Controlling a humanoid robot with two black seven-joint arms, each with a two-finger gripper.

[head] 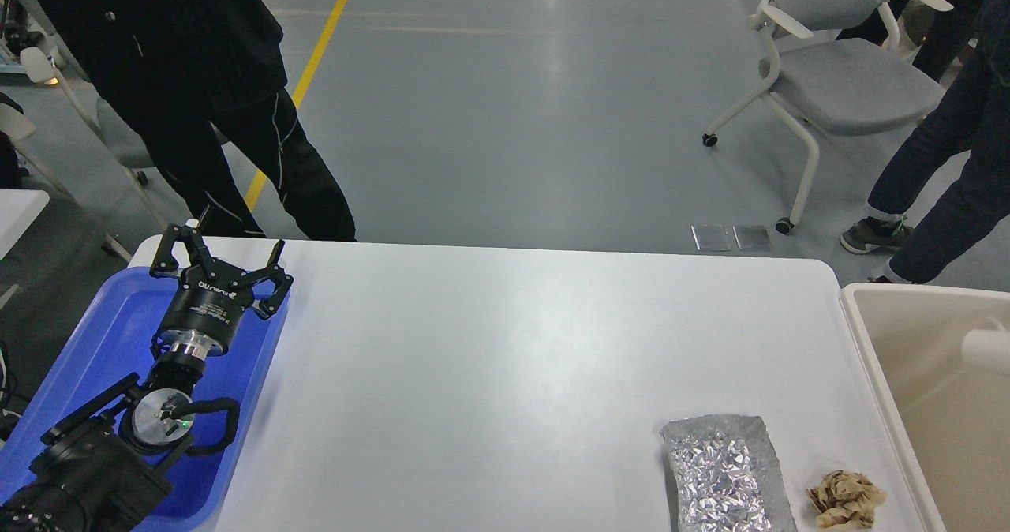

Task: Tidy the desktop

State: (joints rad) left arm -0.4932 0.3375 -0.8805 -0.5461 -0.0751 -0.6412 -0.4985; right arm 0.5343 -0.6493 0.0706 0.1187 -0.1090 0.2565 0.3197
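The white desktop fills the middle of the head view. A crinkled silver foil pouch lies flat near its front right, with a small crumpled brown paper wad just right of it. My left gripper is open and empty, held above the far end of the blue tray at the desktop's left edge. My right gripper is out of view.
A cream bin stands off the right edge, with a white cylindrical thing inside it. A person in black stands beyond the far left corner. A grey chair and another person's legs are at the far right.
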